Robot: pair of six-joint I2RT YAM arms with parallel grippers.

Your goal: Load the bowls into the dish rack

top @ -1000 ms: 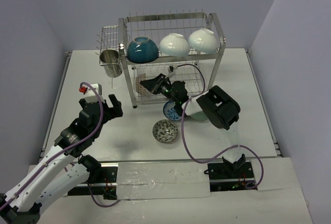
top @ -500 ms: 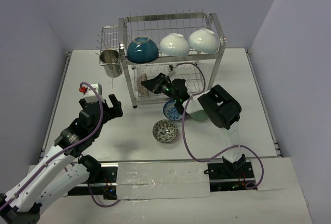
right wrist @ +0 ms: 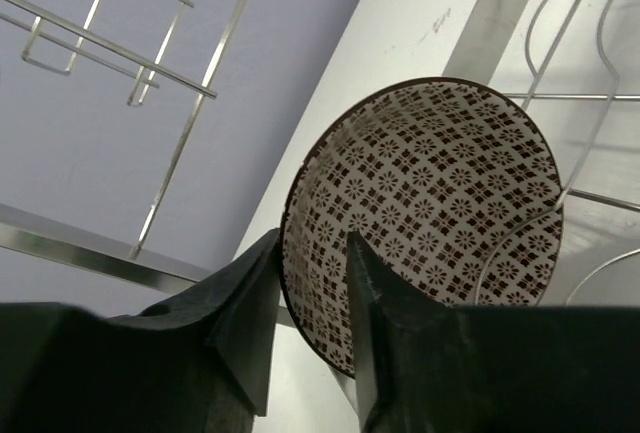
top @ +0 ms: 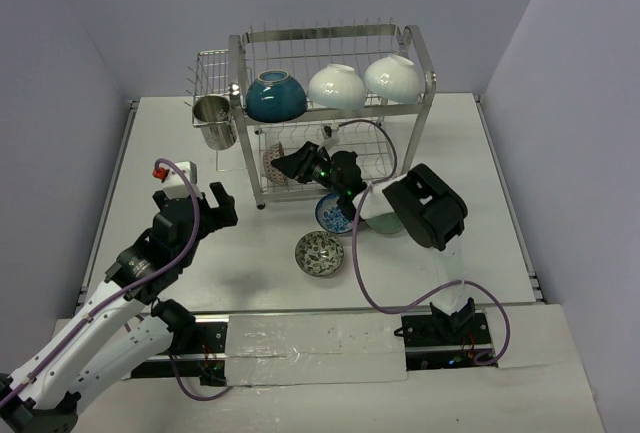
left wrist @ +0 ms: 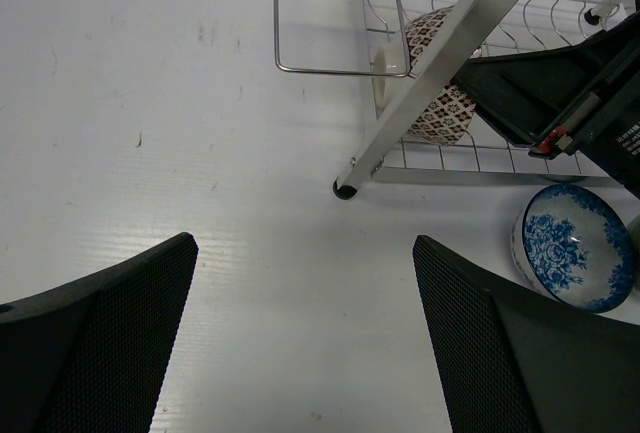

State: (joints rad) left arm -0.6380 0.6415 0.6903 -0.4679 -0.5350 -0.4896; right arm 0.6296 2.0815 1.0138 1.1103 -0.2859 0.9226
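The dish rack (top: 335,41) stands at the back; its top tier holds a teal bowl (top: 275,96) and two white bowls (top: 337,86) (top: 392,78). My right gripper (top: 287,165) reaches into the lower tier, partly open around the rim of a red patterned bowl (right wrist: 440,183), which stands on edge among the wires; the bowl also shows in the left wrist view (left wrist: 440,113). A blue-white bowl (top: 330,215), a dark patterned bowl (top: 319,253) and a pale green bowl (top: 378,221), partly under the right arm, sit on the table. My left gripper (top: 208,203) is open and empty over bare table (left wrist: 305,333).
A steel cup (top: 213,113) sits in the rack's side basket (top: 210,71). The rack's front leg (left wrist: 345,189) stands just ahead of my left gripper. The right arm's cable (top: 352,273) loops over the table near the dark patterned bowl.
My right gripper has opened slightly at the rim of the red patterned bowl. The left arm has not moved.
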